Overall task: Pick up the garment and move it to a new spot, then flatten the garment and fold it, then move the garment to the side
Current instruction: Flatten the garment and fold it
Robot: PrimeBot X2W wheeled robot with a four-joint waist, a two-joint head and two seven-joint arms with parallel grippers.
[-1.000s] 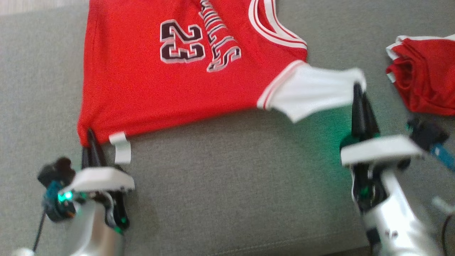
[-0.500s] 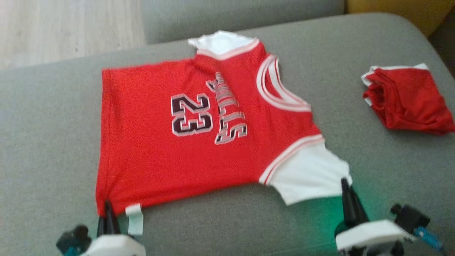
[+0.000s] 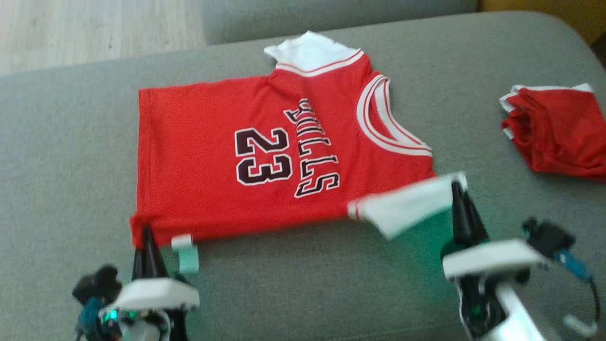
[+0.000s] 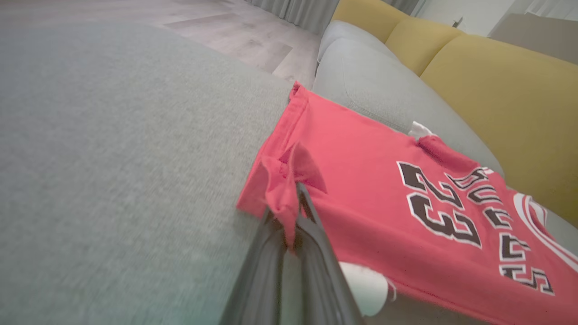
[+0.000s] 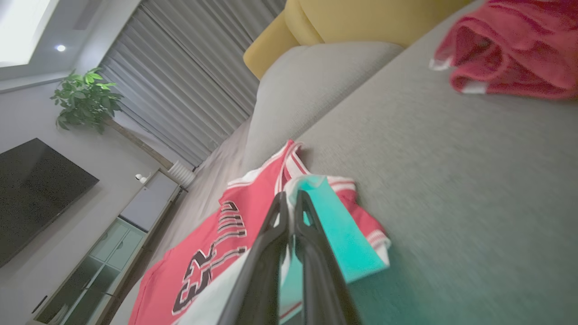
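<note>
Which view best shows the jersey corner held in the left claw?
Left wrist view: the jersey corner sits bunched in the shut left claw. Head view shows that corner small, at the claw tips. Right wrist view shows the jersey's other end, its sleeve.

The jersey (image 3: 265, 161) lies spread on the sofa seat (image 3: 303, 284). The left claw (image 3: 147, 237) is at its near left corner, and the right claw (image 3: 457, 189) at its near sleeve. A bundled garment (image 3: 554, 128) lies well apart to the right.
</note>
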